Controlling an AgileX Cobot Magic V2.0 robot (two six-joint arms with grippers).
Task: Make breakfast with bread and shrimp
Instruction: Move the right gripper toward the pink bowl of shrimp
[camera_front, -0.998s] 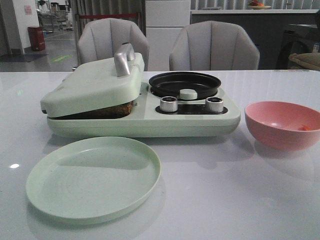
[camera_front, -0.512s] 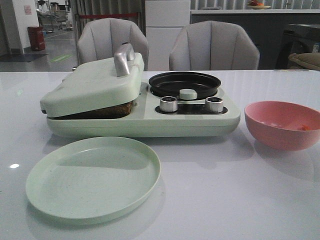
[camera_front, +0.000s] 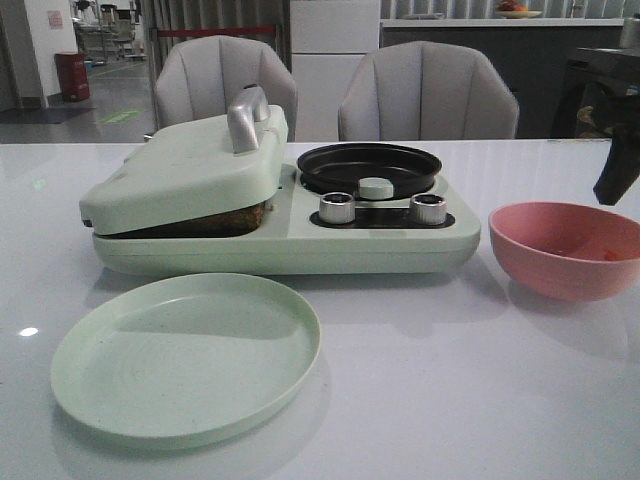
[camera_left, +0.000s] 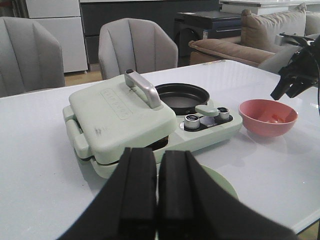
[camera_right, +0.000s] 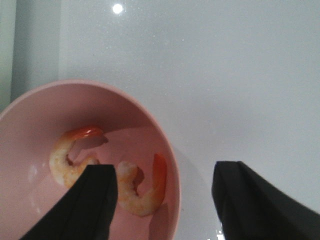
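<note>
Pink bowl: near the table's right edge, just right of the breakfast machine; one bowl.
Shrimp: two curled pieces in the bowl, side by side; the second lies further into the bowl.
Right gripper: partly open, hanging over the bowl's rim — one finger above the shrimp, the other over bare table outside the bowl. In the front view only its dark tip shows at the right edge, above the bowl and not touching it.
Left gripper: nearly closed, pads slightly apart, near the table's front edge, well apart from the shrimp.
Bread: a dark brown edge shows under the machine's tilted lid, left half; how many slices — cannot tell.
Green plate: one, in front of the machine.
Black pan: one, on the machine's right half.
Knobs: two, silver.
</note>
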